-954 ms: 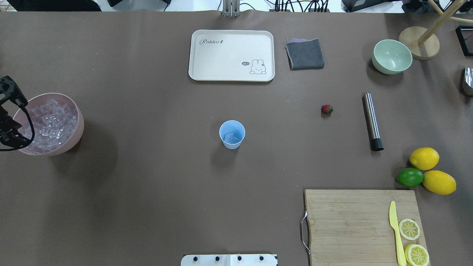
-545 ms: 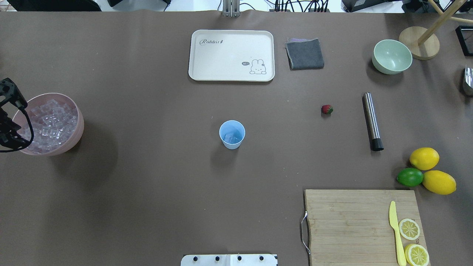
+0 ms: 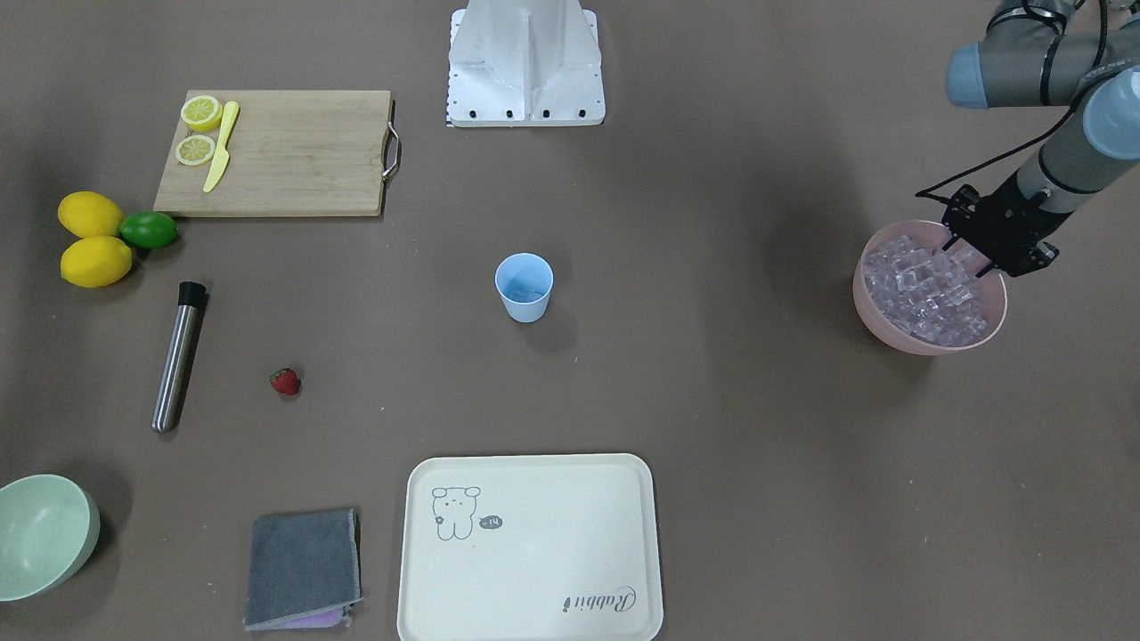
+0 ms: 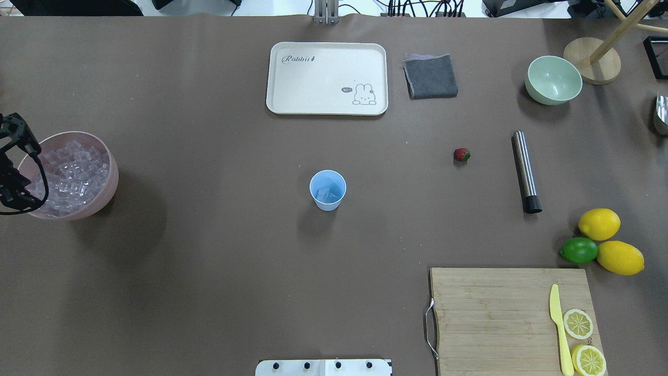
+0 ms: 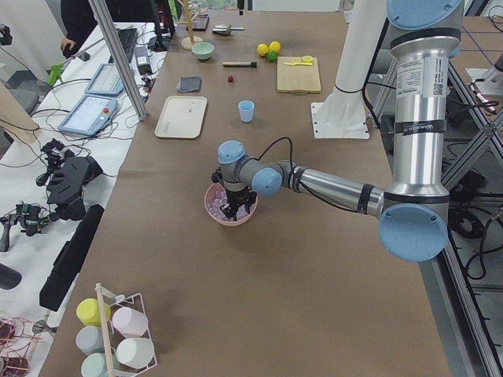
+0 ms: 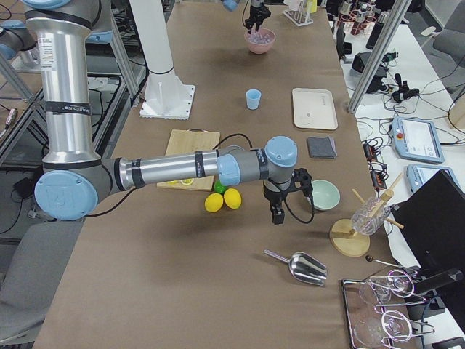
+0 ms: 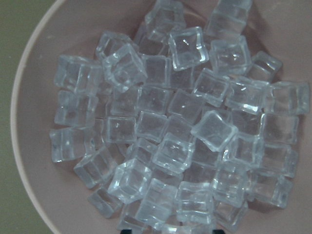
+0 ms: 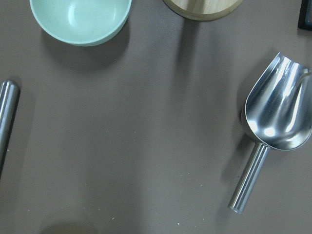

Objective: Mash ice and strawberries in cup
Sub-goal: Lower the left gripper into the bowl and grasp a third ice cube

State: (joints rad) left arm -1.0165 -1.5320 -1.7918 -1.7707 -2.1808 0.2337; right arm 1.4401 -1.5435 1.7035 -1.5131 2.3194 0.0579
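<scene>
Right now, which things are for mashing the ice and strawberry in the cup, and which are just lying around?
For the job: ice, in the pink bowl; strawberry; blue cup; probably the steel rod, for mashing.
Just lying about: tray, grey cloth, green bowl, lemons, lime, cutting board, knife, scoop.

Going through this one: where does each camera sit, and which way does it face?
Front-facing: across the table, facing the base; left end effector at the pink bowl.
Overhead: above the robot's base, looking down; left end effector at the edge.
Exterior left: table's end, left arm near.
Exterior right: opposite end, right arm near.
Left wrist: down on ice; hardly any body.
Right wrist: down on scoop; no body.
Front-facing and overhead share the cup.
</scene>
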